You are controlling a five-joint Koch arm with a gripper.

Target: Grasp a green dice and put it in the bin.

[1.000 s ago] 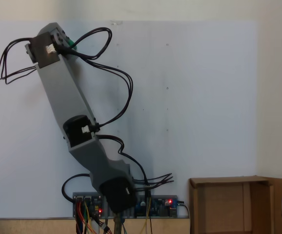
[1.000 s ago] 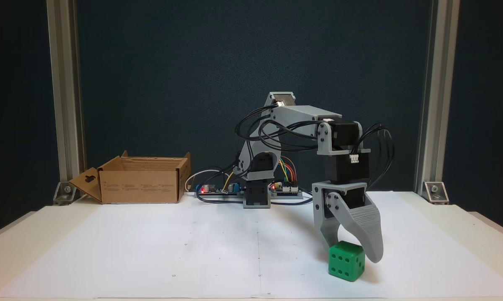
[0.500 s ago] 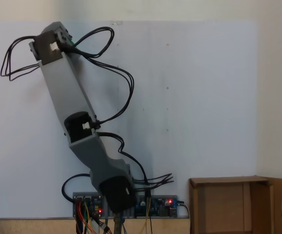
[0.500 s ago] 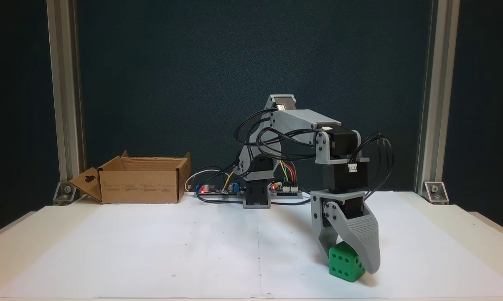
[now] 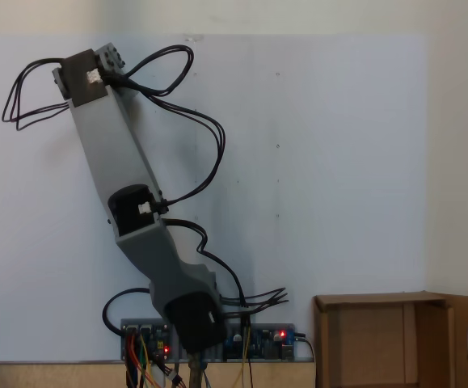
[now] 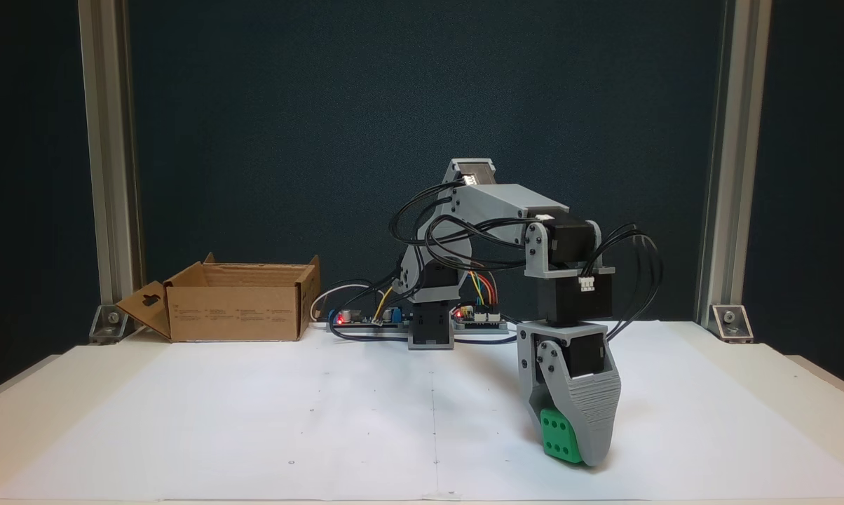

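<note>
The bin (image 6: 236, 308), a brown cardboard box with faint unreadable print on its side, stands open far left of the arm's base. The arm reaches forward and bends down, its gripper (image 6: 573, 452) clamped onto the green dice (image 6: 559, 435), a bright cube showing dark pips, at the white paper (image 6: 254, 421).

A dark blue-green backdrop (image 6: 324, 140) stands behind a pale worktop (image 6: 814, 393) covered by a large white paper sheet (image 6: 254, 421). Two upright aluminium posts (image 6: 103, 161) frame the backdrop, each fixed by a metal corner bracket (image 6: 729, 321) at the worktop. Lighting is even and soft.
</note>
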